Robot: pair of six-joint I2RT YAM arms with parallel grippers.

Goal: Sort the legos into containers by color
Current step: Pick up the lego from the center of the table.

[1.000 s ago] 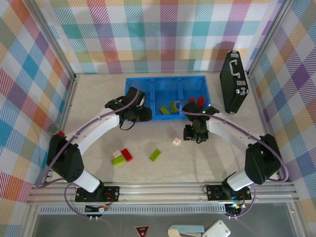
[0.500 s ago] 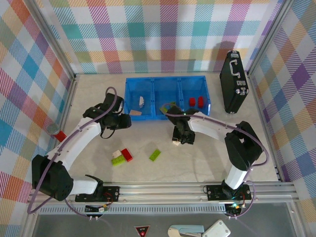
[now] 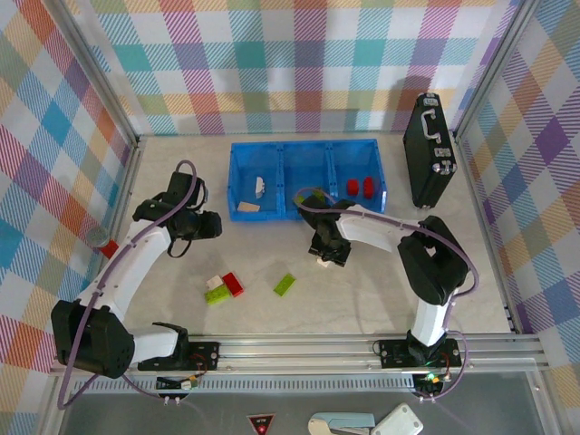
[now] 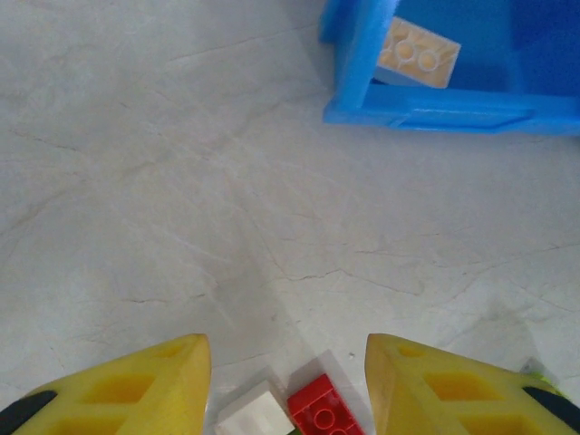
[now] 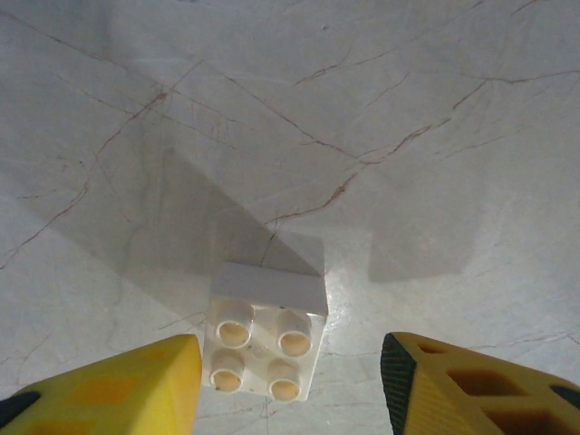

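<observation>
The top external camera looks down from high above and behind the arm bases, far enough to take in the whole pale marbled tabletop (image 3: pixel 381 290) and the translucent blue plastic three-compartment tray (image 3: pixel 232 181). The left wrist camera hangs well above the table, facing down and forward at the tray's near-left corner, and shares with the overhead view the flat cream brick (image 4: pixel 419 53) inside it and the small red brick (image 4: pixel 324 410). The right wrist camera sits very close, looking steeply down on a cream-white four-stud brick (image 5: pixel 263 335), which the top view also sees.

On table (image 3: pixel 381 290): two white bricks (image 3: pixel 215 282), two green bricks (image 3: pixel 285 284), one red brick (image 3: pixel 234 285). In tray (image 3: pixel 304 144): two white, two red; green count unclear. One black case (image 3: pixel 429 149).
</observation>
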